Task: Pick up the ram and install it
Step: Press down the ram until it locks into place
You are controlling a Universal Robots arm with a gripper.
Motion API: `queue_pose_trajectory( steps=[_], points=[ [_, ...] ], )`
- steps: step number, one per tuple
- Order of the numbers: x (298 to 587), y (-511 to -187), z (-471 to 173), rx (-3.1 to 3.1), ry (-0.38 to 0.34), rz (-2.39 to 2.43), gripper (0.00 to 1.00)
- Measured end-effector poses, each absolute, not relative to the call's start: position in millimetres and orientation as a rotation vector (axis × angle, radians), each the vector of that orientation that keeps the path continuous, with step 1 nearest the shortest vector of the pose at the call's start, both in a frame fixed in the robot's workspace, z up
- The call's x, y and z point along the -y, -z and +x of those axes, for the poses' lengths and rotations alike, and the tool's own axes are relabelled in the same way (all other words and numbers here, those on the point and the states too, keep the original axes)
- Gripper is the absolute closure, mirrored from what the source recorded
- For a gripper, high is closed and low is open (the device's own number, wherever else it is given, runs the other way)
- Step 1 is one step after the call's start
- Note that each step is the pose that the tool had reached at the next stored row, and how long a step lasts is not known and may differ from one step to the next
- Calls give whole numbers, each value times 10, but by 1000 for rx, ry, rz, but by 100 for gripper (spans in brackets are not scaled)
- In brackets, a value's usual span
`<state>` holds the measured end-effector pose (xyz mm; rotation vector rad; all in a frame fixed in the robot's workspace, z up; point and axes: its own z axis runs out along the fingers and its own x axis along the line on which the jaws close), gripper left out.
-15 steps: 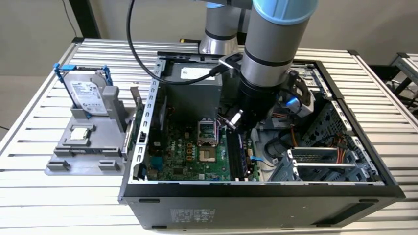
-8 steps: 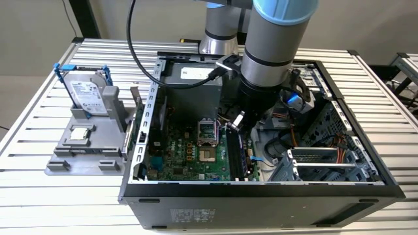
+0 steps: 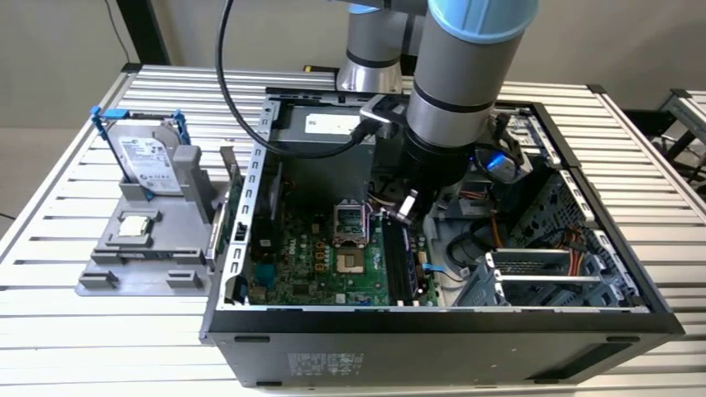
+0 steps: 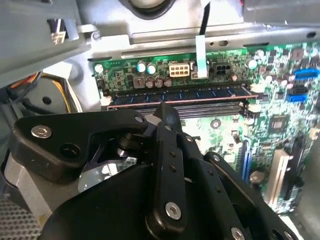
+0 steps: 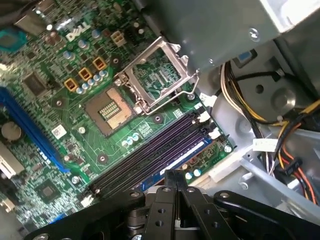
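The ram [image 4: 175,94] is a long green stick with a row of dark chips. It stands on edge in one of the black motherboard slots [image 5: 150,162], and in the first wrist view the ram [image 5: 186,154] shows as a blue-tinted strip. My gripper [image 3: 402,212] hangs inside the open computer case, just above the slots. In both wrist views its black fingers [image 5: 175,187] are pressed together, with nothing seen between them. The fingertips [image 4: 168,113] sit close over the middle of the slot row, right beside the ram. I cannot tell whether they touch it.
The open processor socket [image 5: 150,82] lies beside the slots. Cable bundles [image 5: 250,107] and the drive cage [image 3: 551,265] crowd the case's other side. On a grey stand outside the case at the exterior view's left sit a silver hard drive [image 3: 149,157] and a small processor chip [image 3: 135,225].
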<state>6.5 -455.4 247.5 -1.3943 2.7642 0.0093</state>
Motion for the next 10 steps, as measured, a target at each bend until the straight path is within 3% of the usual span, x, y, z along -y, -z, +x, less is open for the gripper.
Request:
queue_pose_trajectory(
  steps=[10],
  points=[
    [4554,-2475,66,-2640,-6,-1598,100]
  ],
)
